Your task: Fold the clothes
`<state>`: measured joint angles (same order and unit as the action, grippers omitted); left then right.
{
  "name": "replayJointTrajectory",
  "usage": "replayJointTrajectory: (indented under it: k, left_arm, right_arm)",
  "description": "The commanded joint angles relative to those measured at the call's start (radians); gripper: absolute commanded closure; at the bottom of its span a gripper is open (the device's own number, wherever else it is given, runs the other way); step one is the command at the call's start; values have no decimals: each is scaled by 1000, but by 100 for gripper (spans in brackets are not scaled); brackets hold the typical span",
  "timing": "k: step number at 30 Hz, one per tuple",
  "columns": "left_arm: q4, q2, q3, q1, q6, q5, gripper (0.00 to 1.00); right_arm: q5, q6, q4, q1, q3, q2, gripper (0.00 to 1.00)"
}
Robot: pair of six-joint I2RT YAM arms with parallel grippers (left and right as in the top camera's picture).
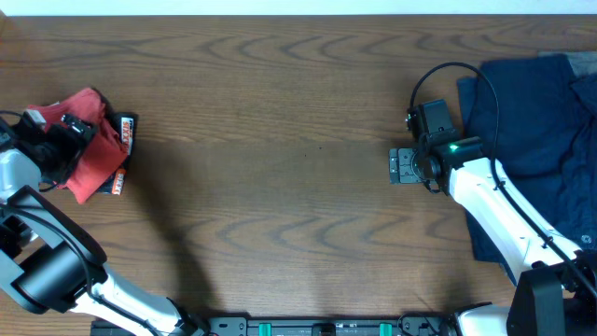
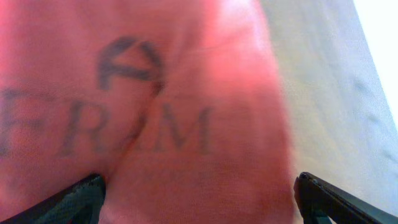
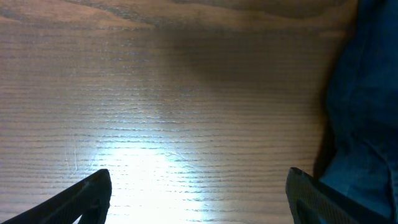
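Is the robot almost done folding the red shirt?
Yes. The red T-shirt lies folded in a compact packet. The left gripper is open, close against it. The right gripper is open over the table. The shirt's folding is done.

Table and lighting, as you have them set.
Your table [image 1: 298, 140] is dark brown with a wavy wood grain and fills nearly the whole overhead view. A pale strip [image 1: 298, 6] runs beyond its far edge. In the right wrist view, a bright glare patch [image 3: 149, 168] lies on the grain.
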<state>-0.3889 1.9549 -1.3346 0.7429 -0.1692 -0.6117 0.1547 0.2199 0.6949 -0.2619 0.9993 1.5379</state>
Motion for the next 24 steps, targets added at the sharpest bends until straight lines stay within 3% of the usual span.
replayJointTrajectory:
  k: [1, 5, 14, 19, 24]
  left_arm:
    - [40, 13, 8, 3, 43, -263, 2]
    - [78, -18, 8, -21, 47, -390, 2]
    - [75, -83, 8, -208, 117, -397, 2]
    - [19, -82, 8, -377, 150, -348, 2]
    - [-119, -82, 9, -577, 177, -109, 2]
  right_arm:
    - [14, 11, 3, 7, 7, -2, 12]
    - [14, 11, 0, 8, 7, -2, 12]
    - [-15, 14, -9, 8, 7, -2, 9]
    - [-69, 65, -31, 14, 7, -2, 1]
    - [-230, 65, -90, 53, 7, -2, 1]
